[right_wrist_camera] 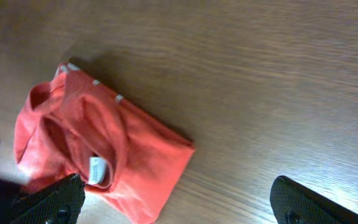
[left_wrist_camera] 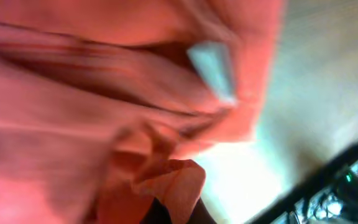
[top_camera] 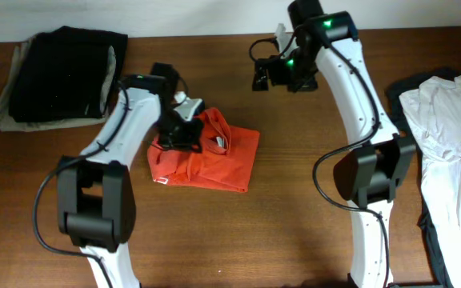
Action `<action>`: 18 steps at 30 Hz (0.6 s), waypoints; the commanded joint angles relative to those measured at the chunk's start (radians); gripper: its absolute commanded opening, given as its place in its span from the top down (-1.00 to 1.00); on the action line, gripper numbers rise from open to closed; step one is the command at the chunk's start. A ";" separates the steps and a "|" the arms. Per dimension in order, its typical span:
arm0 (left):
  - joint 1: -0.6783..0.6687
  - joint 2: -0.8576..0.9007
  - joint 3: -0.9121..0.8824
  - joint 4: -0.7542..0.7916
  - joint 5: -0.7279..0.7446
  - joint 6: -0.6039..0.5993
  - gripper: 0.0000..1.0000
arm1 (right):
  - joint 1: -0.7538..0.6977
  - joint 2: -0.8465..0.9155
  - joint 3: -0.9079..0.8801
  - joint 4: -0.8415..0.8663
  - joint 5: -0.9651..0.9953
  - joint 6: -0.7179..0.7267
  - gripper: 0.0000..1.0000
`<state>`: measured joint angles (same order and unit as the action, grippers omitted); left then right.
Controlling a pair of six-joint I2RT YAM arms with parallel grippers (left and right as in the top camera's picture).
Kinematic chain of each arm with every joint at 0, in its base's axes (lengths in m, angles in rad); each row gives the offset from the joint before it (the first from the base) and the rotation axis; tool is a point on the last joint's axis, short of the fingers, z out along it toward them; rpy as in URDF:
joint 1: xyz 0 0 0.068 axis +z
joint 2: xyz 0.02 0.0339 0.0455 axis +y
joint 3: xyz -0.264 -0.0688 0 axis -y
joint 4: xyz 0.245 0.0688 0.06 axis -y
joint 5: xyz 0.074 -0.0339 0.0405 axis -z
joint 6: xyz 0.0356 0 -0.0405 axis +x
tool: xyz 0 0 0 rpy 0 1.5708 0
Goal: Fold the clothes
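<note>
Left gripper [top_camera: 184, 134] first: mine is raised above the table, shut on a fold of the red-orange T-shirt [top_camera: 218, 160], at the edge of the bundle nearest the table's far side. My left wrist camera is filled with blurred fabric, and those jaws are clamped on cloth. A white label [left_wrist_camera: 213, 68] shows among the folds there. My right gripper [right_wrist_camera: 179, 205] hangs over bare wooden table [top_camera: 294, 232] toward the far edge, its two fingers [right_wrist_camera: 48, 202] spread wide with nothing between them. It is apart from the shirt, which its camera sees as a folded, rumpled packet with the collar opening on top. The shirt lies near the middle of the table. A dark folded garment [top_camera: 62, 72] rests at the far left corner, and a white garment [top_camera: 454, 128] lies spread along the right edge.
</note>
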<state>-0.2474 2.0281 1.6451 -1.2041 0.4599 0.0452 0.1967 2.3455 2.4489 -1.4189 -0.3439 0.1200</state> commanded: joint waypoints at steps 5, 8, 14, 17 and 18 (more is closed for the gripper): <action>-0.166 -0.064 -0.008 -0.048 0.034 -0.033 0.99 | -0.093 0.017 -0.005 -0.002 0.016 -0.007 -0.98; -0.212 -0.064 -0.008 -0.066 0.034 -0.032 0.33 | -0.113 0.017 -0.005 -0.001 0.015 -0.007 -0.97; -0.232 -0.064 -0.005 -0.068 0.030 -0.029 -0.25 | -0.119 0.017 -0.005 -0.006 0.007 -0.007 -0.97; -0.188 -0.074 0.051 -0.083 0.031 -0.029 -0.21 | -0.119 0.017 -0.005 -0.008 -0.012 -0.013 -0.97; -0.157 -0.088 0.092 -0.096 0.021 -0.030 -0.21 | -0.119 0.017 -0.005 -0.009 -0.027 -0.020 -0.97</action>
<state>-0.4709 1.9850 1.6505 -1.2808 0.4759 0.0151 0.0818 2.3463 2.4489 -1.4246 -0.3408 0.1196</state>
